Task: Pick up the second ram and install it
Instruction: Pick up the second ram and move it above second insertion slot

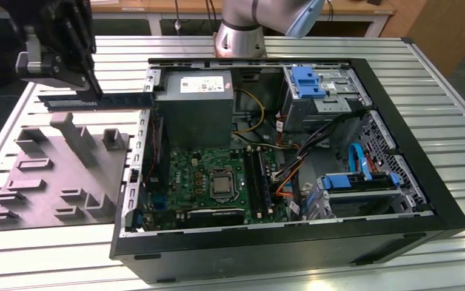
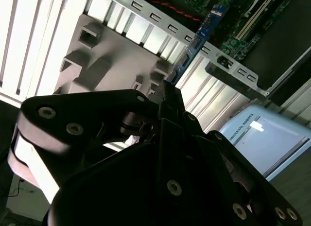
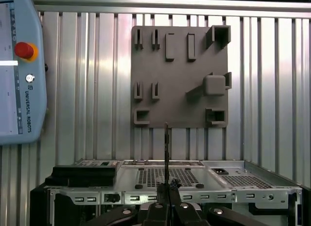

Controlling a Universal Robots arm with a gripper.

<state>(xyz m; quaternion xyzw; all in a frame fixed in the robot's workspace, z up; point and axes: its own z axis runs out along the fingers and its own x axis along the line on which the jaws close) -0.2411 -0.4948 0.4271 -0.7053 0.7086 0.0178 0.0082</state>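
Clamped shut on the second ram (image 1: 94, 100): gripper (image 1: 91, 91) pinching the dark-blue stick, no slack to be seen. Hanging high at the exterior view's left, over the grey fixture plate (image 1: 54, 176) and clear of its pegs. Holds the stick level, long axis running across the exterior view from left to right, far end aimed at the computer case (image 1: 450, 200). Hard to say from here whether that end overhangs the case's near wall or stops just beside it.

Now the relation that matters: memory slots (image 1: 256, 174) down on the motherboard (image 1: 208, 170), well off toward the exterior view's right of the gripper and lower, and laid roughly crosswise to the stick's present line.

Edge-on in the first wrist view, that second ram (image 3: 166, 148): a thin dark line rising from the gripper (image 3: 166, 187), plate beyond. Not yet over the board, not yet seated.
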